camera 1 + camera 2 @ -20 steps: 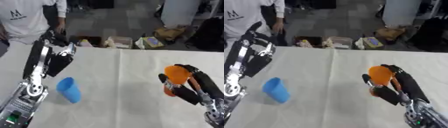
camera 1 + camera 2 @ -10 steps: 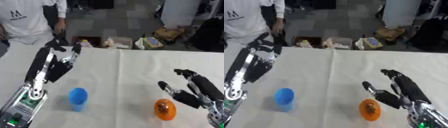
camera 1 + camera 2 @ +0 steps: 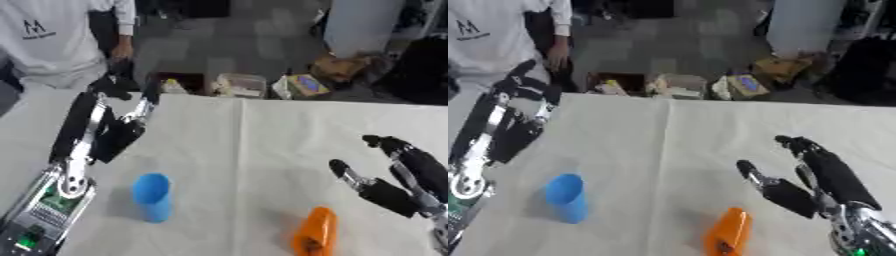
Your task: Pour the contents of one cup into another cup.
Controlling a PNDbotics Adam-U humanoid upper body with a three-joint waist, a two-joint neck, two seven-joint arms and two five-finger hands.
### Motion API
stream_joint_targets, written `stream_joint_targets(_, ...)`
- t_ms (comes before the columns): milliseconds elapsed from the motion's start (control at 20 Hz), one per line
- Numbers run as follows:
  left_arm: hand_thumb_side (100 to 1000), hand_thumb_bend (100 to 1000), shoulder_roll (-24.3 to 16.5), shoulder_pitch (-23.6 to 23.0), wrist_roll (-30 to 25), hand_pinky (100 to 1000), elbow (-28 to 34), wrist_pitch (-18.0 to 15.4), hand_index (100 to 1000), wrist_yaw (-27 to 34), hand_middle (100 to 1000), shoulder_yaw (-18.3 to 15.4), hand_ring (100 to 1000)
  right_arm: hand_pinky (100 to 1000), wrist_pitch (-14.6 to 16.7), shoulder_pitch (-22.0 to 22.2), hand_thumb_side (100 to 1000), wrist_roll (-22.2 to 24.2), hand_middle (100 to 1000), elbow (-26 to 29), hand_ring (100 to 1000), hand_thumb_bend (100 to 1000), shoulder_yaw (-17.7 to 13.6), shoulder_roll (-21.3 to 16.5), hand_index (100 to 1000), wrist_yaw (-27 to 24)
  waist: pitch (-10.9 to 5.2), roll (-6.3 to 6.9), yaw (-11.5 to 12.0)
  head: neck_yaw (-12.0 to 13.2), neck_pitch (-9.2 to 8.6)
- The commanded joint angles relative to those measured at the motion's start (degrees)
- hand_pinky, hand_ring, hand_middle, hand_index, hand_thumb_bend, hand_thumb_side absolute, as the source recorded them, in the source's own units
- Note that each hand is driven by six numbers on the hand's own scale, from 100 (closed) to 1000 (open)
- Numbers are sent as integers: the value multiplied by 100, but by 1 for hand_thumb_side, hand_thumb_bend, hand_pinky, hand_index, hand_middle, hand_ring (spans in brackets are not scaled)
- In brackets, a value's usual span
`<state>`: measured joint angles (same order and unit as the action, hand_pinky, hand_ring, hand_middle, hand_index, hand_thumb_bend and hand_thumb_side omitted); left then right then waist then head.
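Note:
A blue cup [image 3: 154, 196] stands upright on the white table, left of the middle. An orange cup [image 3: 315, 233] rests on the table near the front edge, leaning or on its side, its opening toward me. My right hand [image 3: 404, 172] hovers open just right of and above the orange cup, fingers spread, holding nothing. My left hand [image 3: 127, 121] is raised at the left, open, well above and behind the blue cup.
The white cloth-covered table [image 3: 254, 145] runs to a far edge. Behind it lie boxes and bags [image 3: 302, 85] on the floor. A person in a white shirt [image 3: 52, 35] stands at the far left corner.
One second ago my right hand held the orange cup raised; it has since let go, and the cup now rests low on the table. The camera view has hardly shifted.

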<state>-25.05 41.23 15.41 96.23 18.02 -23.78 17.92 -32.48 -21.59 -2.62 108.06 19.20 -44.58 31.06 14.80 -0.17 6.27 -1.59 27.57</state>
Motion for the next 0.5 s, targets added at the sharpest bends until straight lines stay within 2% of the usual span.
stream_joint_targets(50, 914, 323, -180, 153, 185, 277, 200, -6, 1000, -36, 694, -140, 695, 908, -65, -2, 1000, -136, 827, 317, 912, 514, -203, -273, 938, -51, -129, 3, -6, 26, 29)
stream_joint_targets(250, 909, 289, -226, 170, 388, 282, 288, -13, 994, -67, 691, -171, 691, 904, -158, 73, 1000, -263, 824, 576, 909, 479, -335, -391, 932, -137, -132, 4, -16, 46, 46)
stream_joint_targets(350, 913, 270, -255, 174, 470, 289, 356, -15, 991, -79, 693, -189, 693, 899, -175, 95, 1000, -375, 819, 634, 903, 425, -421, -436, 925, -213, -134, 7, -17, 61, 59)
stream_joint_targets(400, 900, 270, -279, 179, 513, 293, 403, -21, 982, -93, 690, -206, 691, 894, -159, 100, 1000, -470, 816, 644, 899, 353, -475, -452, 920, -284, -136, 10, -18, 70, 66)
stream_joint_targets(450, 895, 268, -306, 182, 553, 292, 450, -28, 980, -119, 689, -223, 691, 894, -133, 105, 1000, -581, 814, 648, 899, 357, -524, -465, 920, -374, -137, 11, -18, 76, 73)
stream_joint_targets(500, 871, 266, -337, 187, 593, 292, 502, -40, 972, -139, 684, -243, 687, 889, -95, 102, 1000, -707, 808, 651, 892, 204, -574, -475, 913, -477, -141, 13, -19, 80, 82)
